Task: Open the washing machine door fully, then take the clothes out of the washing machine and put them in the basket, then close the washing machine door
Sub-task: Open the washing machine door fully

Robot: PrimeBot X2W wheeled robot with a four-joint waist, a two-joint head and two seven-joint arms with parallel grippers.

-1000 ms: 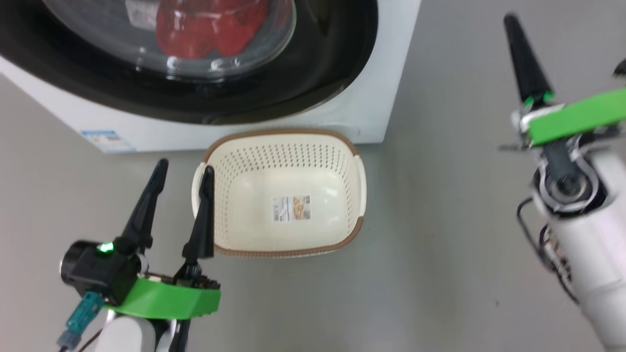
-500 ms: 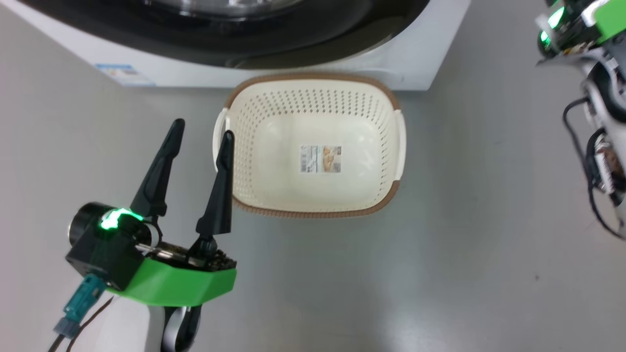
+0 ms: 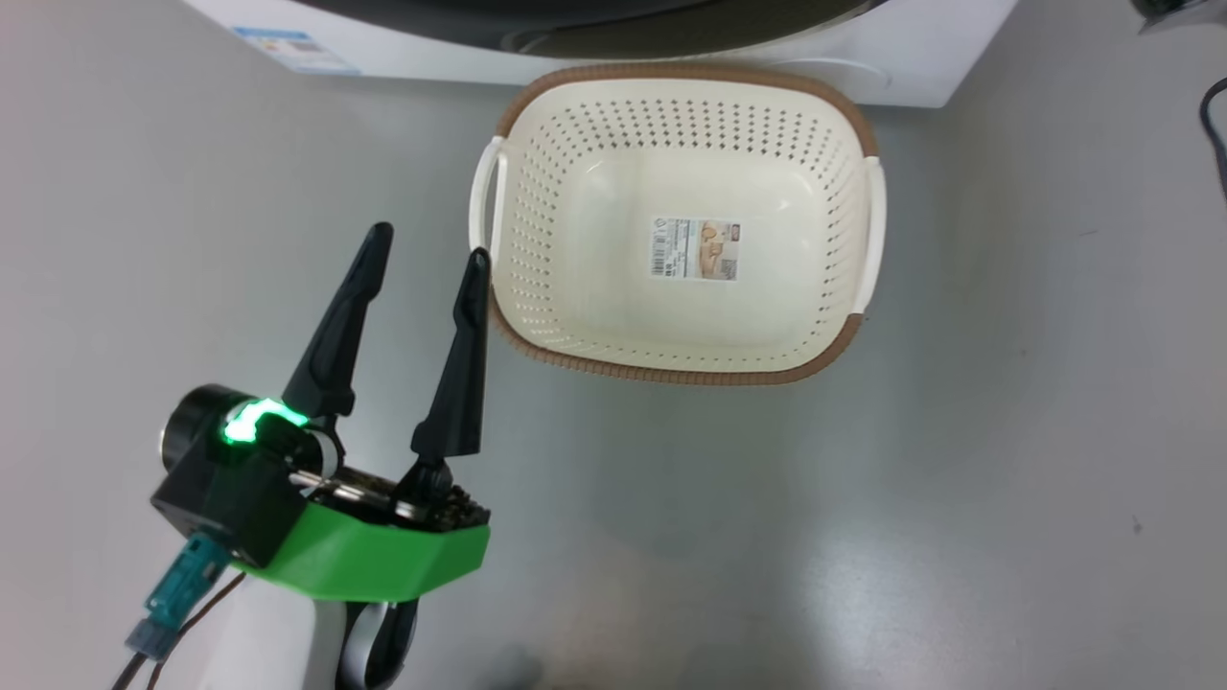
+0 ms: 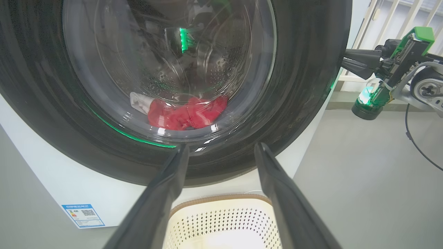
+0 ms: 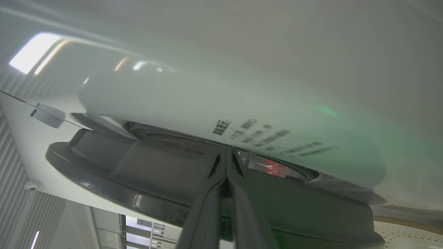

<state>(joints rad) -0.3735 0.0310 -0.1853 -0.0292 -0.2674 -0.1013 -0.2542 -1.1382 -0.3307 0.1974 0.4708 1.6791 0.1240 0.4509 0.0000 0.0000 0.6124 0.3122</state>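
Jaws on the left gripper [image 3: 429, 244] are spread wide with nothing between them. It's parked in the lower left of the head view, just beside the left handle of the small cream-white perforated plastic basket with the brown woven rim [image 3: 671, 372]. Jaws on the right gripper [image 5: 226, 155] are pressed tight together. In the left wrist view it's at the upper right, tips aimed at the right edge of the big round black-framed door with the bulging glass window [image 4: 304, 76].

My guess is that a thin closed tip slips behind the door's edge more easily to pull it out. Door looks slightly ajar, so we're on step one.

Bright red clothes with a bit of white cloth [image 4: 187, 116] lie low in the drum behind the glass. The basket sits empty on the grey floor [image 3: 959, 479], just in front of the big white front-loading washing machine [image 4: 41, 180], presumably for a short carry. Left one's probably open ready for the grab.
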